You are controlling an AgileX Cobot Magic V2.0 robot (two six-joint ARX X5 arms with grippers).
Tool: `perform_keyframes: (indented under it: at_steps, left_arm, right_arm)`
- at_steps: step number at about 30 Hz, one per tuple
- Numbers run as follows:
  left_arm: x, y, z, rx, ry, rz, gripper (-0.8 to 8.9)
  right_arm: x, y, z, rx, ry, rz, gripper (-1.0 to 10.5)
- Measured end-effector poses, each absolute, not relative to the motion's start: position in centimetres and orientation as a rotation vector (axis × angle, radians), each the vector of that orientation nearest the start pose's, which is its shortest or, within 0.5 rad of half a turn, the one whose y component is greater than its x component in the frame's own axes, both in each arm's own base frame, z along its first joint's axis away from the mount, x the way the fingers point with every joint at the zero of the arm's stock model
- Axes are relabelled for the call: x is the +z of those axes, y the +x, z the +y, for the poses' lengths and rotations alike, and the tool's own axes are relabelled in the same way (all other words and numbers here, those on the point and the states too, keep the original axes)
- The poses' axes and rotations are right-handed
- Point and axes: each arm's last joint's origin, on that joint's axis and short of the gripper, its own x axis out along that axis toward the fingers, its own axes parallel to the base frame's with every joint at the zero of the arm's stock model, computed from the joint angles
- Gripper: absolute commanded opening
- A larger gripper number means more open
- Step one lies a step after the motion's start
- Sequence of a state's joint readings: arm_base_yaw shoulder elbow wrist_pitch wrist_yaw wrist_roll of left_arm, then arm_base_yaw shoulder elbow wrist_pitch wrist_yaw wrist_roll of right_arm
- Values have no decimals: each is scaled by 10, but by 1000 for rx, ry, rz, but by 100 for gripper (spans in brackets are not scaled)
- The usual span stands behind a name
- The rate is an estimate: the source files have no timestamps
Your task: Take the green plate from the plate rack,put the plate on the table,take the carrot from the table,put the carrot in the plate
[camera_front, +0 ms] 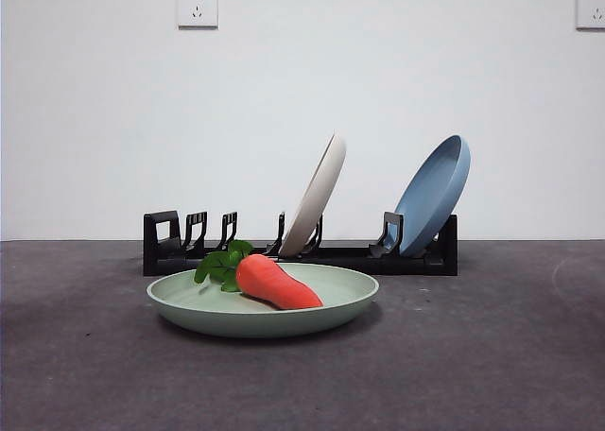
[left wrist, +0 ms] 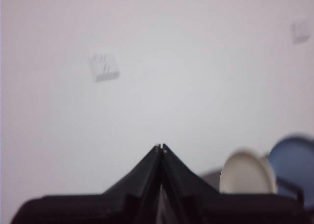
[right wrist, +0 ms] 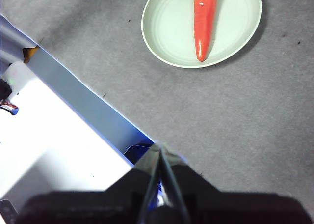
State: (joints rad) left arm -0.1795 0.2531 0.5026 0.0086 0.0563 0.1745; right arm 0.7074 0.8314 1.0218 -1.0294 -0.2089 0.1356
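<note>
One green plate lies flat on the table, nearest the front camera, and the carrot lies inside it on its side, its green leaves towards the plate's left rim and its orange tip pointing to the right and forward. From my right wrist I look down on that same plate, with the carrot stretched across its middle, tip pointing back towards me; grey table fills the space between the plate and my right hand, which hangs well apart from it with its two black jaws pressed together and nothing between them. A bright white and blue surface lies beside that hand, too washed out for me to name. Behind the plate stands the plate rack, long and black, its left slots bare. A cream-white plate leans in the middle holders, tilted to the right, and a blue plate leans the same way at the right end. My left hand is raised and faces the white wall, its jaws closed tip to tip and holding nothing; past it I see the cream-white plate and the blue plate, blurred. Two wall sockets sit high on the wall.
</note>
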Motion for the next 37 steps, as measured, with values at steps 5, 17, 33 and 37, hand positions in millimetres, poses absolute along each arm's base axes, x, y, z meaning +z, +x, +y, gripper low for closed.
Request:
perform_keyframes:
  at_steps: [5,17,33,37]
  left_arm:
    - [249,90,-13,-170,158,-160,-3]
    - [168,98,-12,-167,90,-5,-4]
    - [151,95,-12,-165,20,168,-3]
    - [151,95,-12,-162,14,169,-3]
  right_arm:
    - [332,99,93,800,-95,896,1]
    - [332,99,93,800,-95,896,1]
    - [332,99,93,800,-95,896,1]
    - [332,99,93,800,-95,895,1]
